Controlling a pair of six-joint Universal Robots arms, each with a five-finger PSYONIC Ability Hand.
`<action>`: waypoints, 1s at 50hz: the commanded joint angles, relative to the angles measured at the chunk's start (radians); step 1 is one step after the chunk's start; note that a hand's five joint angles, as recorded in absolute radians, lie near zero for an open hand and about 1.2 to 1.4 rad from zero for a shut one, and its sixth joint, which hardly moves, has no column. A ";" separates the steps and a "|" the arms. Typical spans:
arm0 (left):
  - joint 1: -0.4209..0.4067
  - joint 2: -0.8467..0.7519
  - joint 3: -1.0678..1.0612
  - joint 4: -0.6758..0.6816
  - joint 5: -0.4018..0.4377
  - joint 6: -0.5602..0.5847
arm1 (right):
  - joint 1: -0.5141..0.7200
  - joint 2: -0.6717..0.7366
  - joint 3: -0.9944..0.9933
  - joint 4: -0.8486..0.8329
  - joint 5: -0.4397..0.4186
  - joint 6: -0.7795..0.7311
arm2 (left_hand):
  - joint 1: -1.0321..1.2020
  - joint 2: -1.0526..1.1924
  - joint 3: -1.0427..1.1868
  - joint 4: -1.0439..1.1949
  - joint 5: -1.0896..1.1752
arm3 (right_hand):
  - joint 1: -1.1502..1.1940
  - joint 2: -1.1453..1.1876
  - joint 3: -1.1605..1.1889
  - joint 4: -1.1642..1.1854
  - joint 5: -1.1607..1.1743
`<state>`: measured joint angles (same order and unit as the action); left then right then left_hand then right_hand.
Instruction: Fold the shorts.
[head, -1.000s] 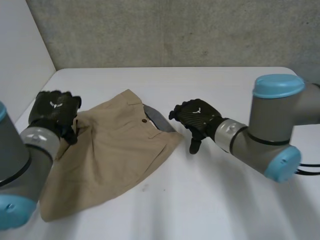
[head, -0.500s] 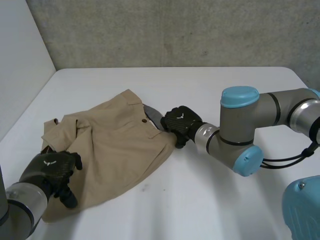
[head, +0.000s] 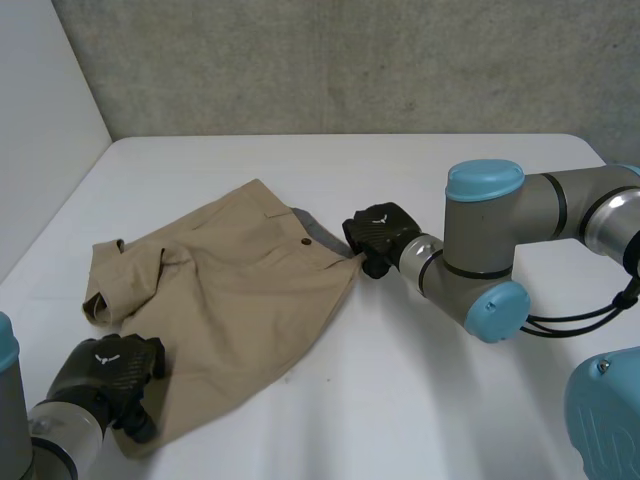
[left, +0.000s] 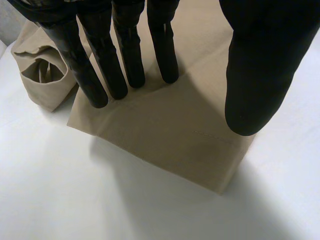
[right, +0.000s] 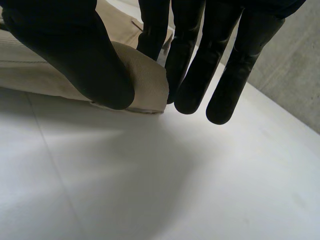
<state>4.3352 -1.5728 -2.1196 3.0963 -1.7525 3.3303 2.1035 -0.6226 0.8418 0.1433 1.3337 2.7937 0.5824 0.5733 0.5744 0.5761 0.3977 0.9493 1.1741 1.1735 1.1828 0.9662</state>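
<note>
In the head view the tan shorts lie spread on the white desk, towards my left side. My left hand sits at their near hem corner. My right hand is at the corner of the waistband that points to my right.

In the left wrist view my left hand's fingers are straight and spread, with their tips on the flat hem of the shorts. The thumb stands apart over the same hem and grips nothing. The other leg opening lies rolled just beside the fingertips.

In the right wrist view the waistband corner of the shorts sits pinched between my thumb and my straight fingers, a little off the desk.

Half a second ago my left hand was farther up the leg, and it is now nearer me at the hem. The grey lining that showed beside my right hand still shows.
</note>
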 joint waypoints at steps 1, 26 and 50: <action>-0.002 -0.026 -0.005 0.009 -0.001 0.000 | 0.001 -0.003 0.000 0.015 0.002 0.029 | 0.171 0.180 0.179 0.177 0.181 | 0.447 0.222 0.223 0.213 0.256; -0.003 -0.150 0.020 0.093 -0.002 0.014 | -0.002 -0.032 0.034 0.018 0.001 0.027 | 0.341 0.350 0.349 0.347 0.351 | 0.447 0.222 0.223 0.213 0.256; -0.005 0.232 0.349 -0.108 0.013 0.026 | -0.097 -0.457 0.158 0.208 0.012 0.009 | 0.814 0.823 0.822 0.820 0.824 | 0.447 0.222 0.223 0.213 0.256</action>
<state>4.3327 -1.4658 -1.9215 3.0964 -1.7483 3.3524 2.0759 -0.9099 0.9762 0.2293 1.3478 2.8115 1.1365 1.1915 1.1858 1.1902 0.9723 0.9493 1.1741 1.1736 1.1872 0.9663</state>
